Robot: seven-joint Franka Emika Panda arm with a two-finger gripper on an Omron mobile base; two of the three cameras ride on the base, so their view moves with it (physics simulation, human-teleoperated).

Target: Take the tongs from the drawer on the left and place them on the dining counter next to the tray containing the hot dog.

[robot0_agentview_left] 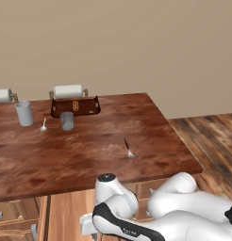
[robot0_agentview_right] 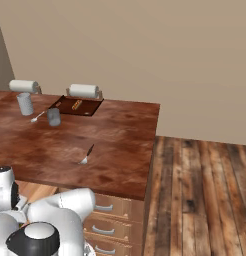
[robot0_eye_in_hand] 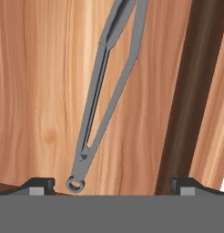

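Note:
Slim grey tongs [robot0_eye_in_hand: 104, 91] lie on the pale wood floor of the drawer [robot0_eye_in_hand: 36, 91], their ringed joint end close to the hand and their arms running away from it. My gripper [robot0_eye_in_hand: 113, 185] hovers right over them, open. The ring end sits between the fingertips [robot0_eye_in_hand: 41, 184], closer to the left one, and nothing is gripped. Up on the dining counter [robot0_agentview_left: 113, 127] [robot0_agentview_right: 120, 135], the dark tray [robot0_agentview_left: 92, 106] [robot0_agentview_right: 62, 106] stands at the far side with the hot dog [robot0_agentview_left: 75, 105] [robot0_agentview_right: 77, 105] in it. The arm bends down below the counter's near edge.
Two grey cups [robot0_agentview_left: 24, 113] [robot0_agentview_left: 67, 121], a spoon [robot0_agentview_left: 43, 125] and a dark-handled fork [robot0_agentview_left: 128, 148] lie on the counter. Paper-towel rolls [robot0_agentview_left: 68, 91] [robot0_agentview_left: 2, 95] stand behind the tray. A dark brown band [robot0_eye_in_hand: 191, 91] borders the drawer floor. Closed drawers [robot0_agentview_right: 110, 220] sit under the counter.

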